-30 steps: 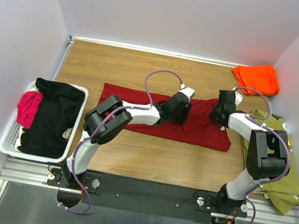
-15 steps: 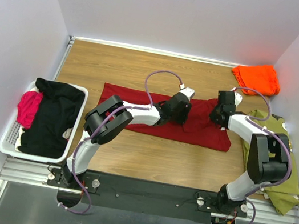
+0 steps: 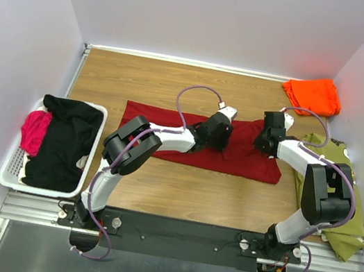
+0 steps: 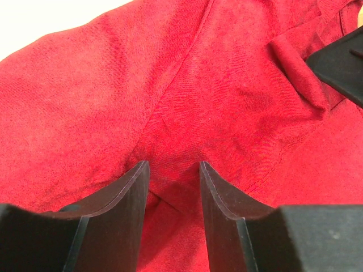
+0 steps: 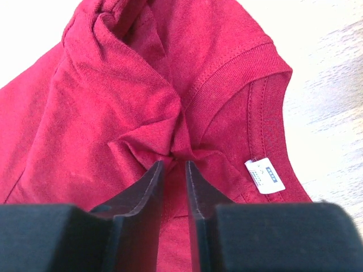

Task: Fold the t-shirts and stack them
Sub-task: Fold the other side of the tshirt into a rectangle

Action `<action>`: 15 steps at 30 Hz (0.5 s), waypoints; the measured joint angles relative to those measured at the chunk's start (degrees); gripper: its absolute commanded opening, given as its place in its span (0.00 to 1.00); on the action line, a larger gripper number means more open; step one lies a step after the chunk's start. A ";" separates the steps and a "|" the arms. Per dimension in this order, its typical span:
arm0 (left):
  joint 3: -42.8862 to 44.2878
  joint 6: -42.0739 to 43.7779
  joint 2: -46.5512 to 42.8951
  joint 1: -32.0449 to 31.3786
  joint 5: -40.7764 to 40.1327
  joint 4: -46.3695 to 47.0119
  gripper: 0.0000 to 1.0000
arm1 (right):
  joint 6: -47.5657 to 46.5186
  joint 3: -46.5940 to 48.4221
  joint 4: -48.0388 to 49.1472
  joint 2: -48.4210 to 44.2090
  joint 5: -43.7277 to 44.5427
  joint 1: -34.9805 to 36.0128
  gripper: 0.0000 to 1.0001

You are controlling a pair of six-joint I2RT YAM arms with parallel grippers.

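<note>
A dark red t-shirt (image 3: 170,121) lies spread across the middle of the table, its white neck label (image 5: 265,177) showing beside the collar. My left gripper (image 3: 220,133) presses down on the middle of the shirt. In the left wrist view the left gripper (image 4: 173,165) stands open, with flat red cloth and a crease between its fingers. My right gripper (image 3: 266,138) is at the collar end. In the right wrist view the right gripper (image 5: 174,164) is nearly closed, its fingers slightly apart over the red cloth. A bright orange t-shirt (image 3: 313,94) lies bunched in the far right corner.
A white basket (image 3: 9,175) at the left edge holds black cloth (image 3: 65,140) and pink cloth (image 3: 35,131). An olive green garment (image 3: 345,210) lies along the right wall beside the right arm. The right gripper's black body (image 4: 340,62) shows in the left wrist view.
The right arm has shifted very slightly near the collar. The left arm and the red shirt stay where they were.
</note>
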 measured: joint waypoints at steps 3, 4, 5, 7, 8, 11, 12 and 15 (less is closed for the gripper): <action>0.00 0.00 0.02 0.00 0.00 0.00 0.50 | -0.09 0.02 -0.11 0.00 0.02 0.15 0.40; 0.00 0.00 0.02 0.00 0.00 0.00 0.50 | -0.02 0.11 -0.24 0.04 0.07 0.22 0.40; 0.00 0.02 0.02 0.00 0.00 0.00 0.49 | -0.11 0.26 -0.35 0.09 0.11 0.33 0.40; 0.00 0.02 0.02 0.00 0.00 0.00 0.50 | -0.20 0.94 -0.37 0.24 0.17 0.66 0.40; 0.00 0.02 0.02 0.00 0.00 0.00 0.49 | -0.20 1.27 -0.37 0.24 0.17 0.79 0.40; 0.00 0.02 0.02 0.00 -0.02 0.00 0.50 | -0.17 2.08 -0.31 0.24 0.22 1.40 0.40; 0.00 0.02 0.02 0.00 -0.02 -0.02 0.50 | -0.20 2.25 -0.33 0.24 0.22 1.57 0.40; 0.00 0.02 0.02 0.00 -0.04 -0.02 0.49 | -0.20 2.45 -0.33 0.26 0.24 1.92 0.39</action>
